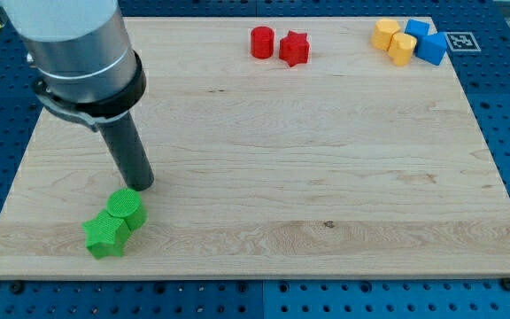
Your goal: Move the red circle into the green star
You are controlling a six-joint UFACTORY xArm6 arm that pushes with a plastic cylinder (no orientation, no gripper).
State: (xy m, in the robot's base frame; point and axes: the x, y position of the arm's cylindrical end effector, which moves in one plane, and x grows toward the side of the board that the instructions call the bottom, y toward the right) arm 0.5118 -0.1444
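My tip rests on the worktop at the near left, just beyond the green circle, close to touching it. The green star lies against that circle's near-left side. The red circle sits far off at the far edge, just left of the red star. There is no gripper, and the rod holds nothing. Yellow blocks and blue blocks cluster at the far right.

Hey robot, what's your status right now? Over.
My tip down by the green cylinder, just beyond it. Red cylinder untouched at the view's top, beside red star. Green star close by, green cylinder between.
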